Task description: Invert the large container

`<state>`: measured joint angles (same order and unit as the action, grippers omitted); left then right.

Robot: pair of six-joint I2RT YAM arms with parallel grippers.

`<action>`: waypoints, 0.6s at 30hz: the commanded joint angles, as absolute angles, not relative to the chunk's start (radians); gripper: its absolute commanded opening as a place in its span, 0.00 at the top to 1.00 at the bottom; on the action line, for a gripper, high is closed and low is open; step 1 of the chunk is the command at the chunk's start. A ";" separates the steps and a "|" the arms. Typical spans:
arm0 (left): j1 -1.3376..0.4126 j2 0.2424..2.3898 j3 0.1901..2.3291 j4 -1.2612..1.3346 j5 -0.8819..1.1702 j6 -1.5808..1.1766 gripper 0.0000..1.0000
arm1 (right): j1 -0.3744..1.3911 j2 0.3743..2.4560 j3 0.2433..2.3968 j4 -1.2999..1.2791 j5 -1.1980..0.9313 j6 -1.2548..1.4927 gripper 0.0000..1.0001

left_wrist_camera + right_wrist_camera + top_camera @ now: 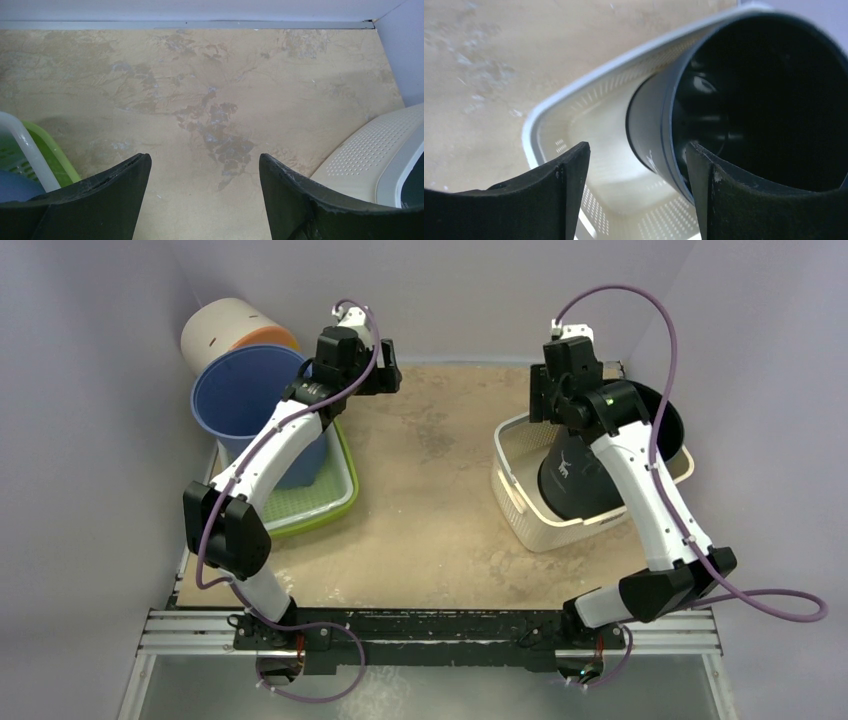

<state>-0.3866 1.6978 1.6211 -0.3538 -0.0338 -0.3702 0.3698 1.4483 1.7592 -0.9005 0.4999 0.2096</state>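
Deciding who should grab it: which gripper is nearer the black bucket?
Right. The right gripper is close to the rim of the black bucket; the left gripper hovers across the table, by the blue bucket.

Middle of the tan mottled table (430,490) is open from near edge to far edge, a wide lane for either gripper. Left edge blocked: green plastic tray (335,502) with tall blue plastic bucket (245,395) standing in it; white cylindrical tub (220,330) and orange container (270,337) packed into far left corner. Right edge blocked: cream perforated plastic basket (520,505) holding tilted black plastic bucket (575,485), mouth towards right wall. Walls close off three sides.
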 commanded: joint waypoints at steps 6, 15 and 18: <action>-0.384 1.673 1.601 -0.297 -0.013 -0.336 0.21 | 0.277 1.362 1.570 -1.013 0.576 0.325 0.25; -0.384 1.671 1.581 -0.293 -0.003 -0.329 0.20 | 0.193 1.365 1.497 -0.898 0.473 0.257 0.29; -0.383 1.673 1.582 -0.297 -0.011 -0.317 0.20 | 0.193 1.367 1.476 -0.859 0.432 0.237 0.38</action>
<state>-0.3866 1.6978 1.5761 -0.3450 -0.0212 -0.3477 0.1944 1.3785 1.5017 -0.9314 0.4808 0.2684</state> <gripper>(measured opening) 0.796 0.679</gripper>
